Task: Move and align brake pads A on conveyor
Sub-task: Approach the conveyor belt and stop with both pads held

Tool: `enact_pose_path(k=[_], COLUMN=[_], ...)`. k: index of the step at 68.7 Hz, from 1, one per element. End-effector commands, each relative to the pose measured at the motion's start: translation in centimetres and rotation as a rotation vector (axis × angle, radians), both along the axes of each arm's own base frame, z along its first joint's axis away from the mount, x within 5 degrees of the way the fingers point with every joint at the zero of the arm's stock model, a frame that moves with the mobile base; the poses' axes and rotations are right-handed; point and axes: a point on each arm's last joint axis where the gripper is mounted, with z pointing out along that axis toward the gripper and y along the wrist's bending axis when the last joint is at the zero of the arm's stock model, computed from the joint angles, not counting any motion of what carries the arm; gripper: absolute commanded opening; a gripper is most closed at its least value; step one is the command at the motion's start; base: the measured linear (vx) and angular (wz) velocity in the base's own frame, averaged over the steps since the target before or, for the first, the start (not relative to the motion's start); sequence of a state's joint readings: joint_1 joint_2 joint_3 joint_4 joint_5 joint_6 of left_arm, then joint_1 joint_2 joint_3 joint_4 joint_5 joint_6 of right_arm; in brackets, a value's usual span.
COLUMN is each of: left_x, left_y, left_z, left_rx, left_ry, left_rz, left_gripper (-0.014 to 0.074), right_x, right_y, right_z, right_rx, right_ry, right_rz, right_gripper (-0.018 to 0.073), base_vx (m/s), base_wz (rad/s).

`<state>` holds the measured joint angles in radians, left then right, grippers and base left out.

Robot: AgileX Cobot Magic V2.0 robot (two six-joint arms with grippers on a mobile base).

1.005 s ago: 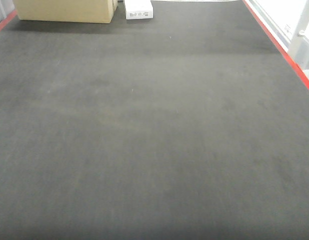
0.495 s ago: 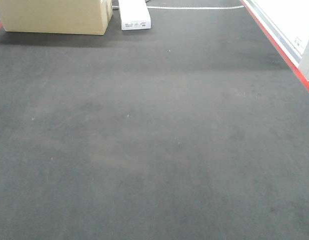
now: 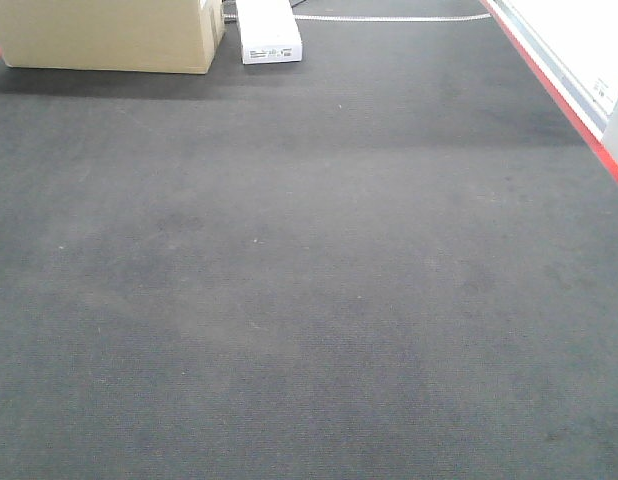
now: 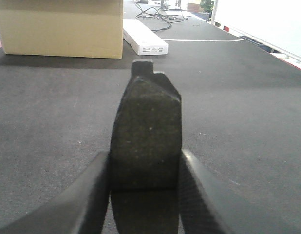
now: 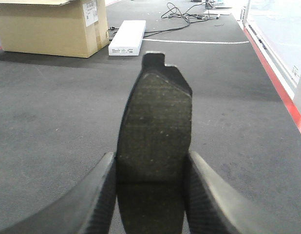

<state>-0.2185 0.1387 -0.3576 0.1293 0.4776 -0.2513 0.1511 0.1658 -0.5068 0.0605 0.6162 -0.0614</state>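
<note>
No pad is clamped in the left gripper (image 4: 145,168) or in the right gripper (image 5: 151,178), each closed and empty over the conveyor (image 3: 309,280); once gripped, a pad should be lowered flat, squared to the red strip (image 3: 559,95), and released only once seated.

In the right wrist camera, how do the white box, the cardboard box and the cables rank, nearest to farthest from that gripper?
1. White box, ahead, slightly left; the cardboard box, further left, is too close to call against it.
2. Cables, farthest back, right of centre.
</note>
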Motion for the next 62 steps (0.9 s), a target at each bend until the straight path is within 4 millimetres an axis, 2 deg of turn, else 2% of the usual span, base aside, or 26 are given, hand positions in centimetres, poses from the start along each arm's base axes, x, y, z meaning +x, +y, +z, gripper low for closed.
enact_pose_path(k=[1, 42, 49, 56, 62], left_x=[0.0, 0.0, 0.0, 0.7, 2.1], left_y=[-0.1, -0.1, -0.2, -0.4, -0.6], left_z=[1.7, 1.7, 1.3, 0.9, 0.7], left_rx=[-0.021, -0.024, -0.055, -0.077, -0.079], left_ry=[-0.108, -0.109, -0.055, 0.019, 0.102], left_rz=[-0.016, -0.017, -0.022, -0.013, 0.006], left_gripper=[-0.0006, -0.0006, -0.0006, -0.0005, -0.0003], right_x=[0.1, 0.1, 0.1, 0.1, 0.1], right_y=[0.0, 0.0, 0.0, 0.0, 0.0], right_z=[1.7, 1.7, 1.7, 1.7, 1.7], right_rx=[0.011, 0.011, 0.011, 0.011, 0.011], right_ry=[-0.113, -0.113, -0.113, -0.113, -0.113], right_rz=[-0.004, -0.004, -0.004, -0.004, -0.004], right_gripper=[-0.0005, -0.0005, -0.0005, -0.0005, -0.0005], base_vx=[0.0, 0.0, 0.0, 0.0, 0.0], base_wz=[0.0, 0.0, 0.0, 0.0, 0.0])
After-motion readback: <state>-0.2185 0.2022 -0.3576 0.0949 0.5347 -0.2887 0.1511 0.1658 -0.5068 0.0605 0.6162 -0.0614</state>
